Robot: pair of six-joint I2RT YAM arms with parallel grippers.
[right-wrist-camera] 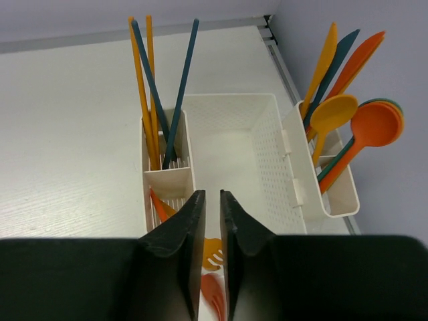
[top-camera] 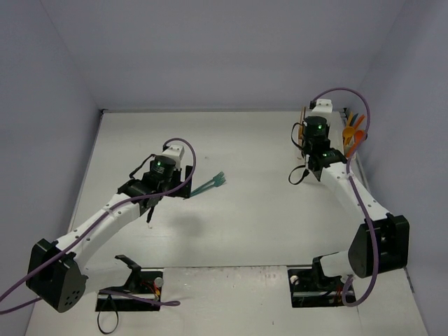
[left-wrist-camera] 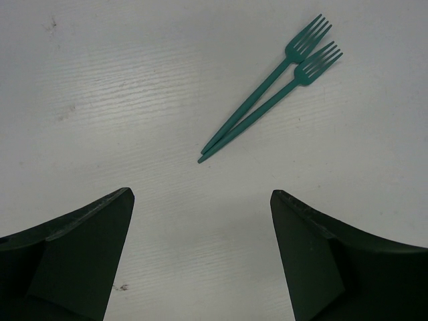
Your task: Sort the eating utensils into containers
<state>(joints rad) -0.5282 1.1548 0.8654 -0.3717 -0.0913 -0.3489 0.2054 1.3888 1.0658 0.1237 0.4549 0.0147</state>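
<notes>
Trouble could start on the left: the left gripper (left-wrist-camera: 200, 192) hangs wide open and empty, and the two thin teal plastic forks (left-wrist-camera: 267, 90) lie touching on the white table (left-wrist-camera: 100, 100), so it might grab both. The right gripper (right-wrist-camera: 212, 194) is nearly closed above the white plastic holder (right-wrist-camera: 267, 154); I cannot tell if it pinches the orange plastic fork (right-wrist-camera: 212, 251) below. Tall handles (right-wrist-camera: 182, 83) beside it could get bumped.

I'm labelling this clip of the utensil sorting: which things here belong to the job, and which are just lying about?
Job:
- two teal forks lying on the table
- white holder
- handle-up utensils and spoons standing in it

Not the job:
- purple cables on the arms
</notes>
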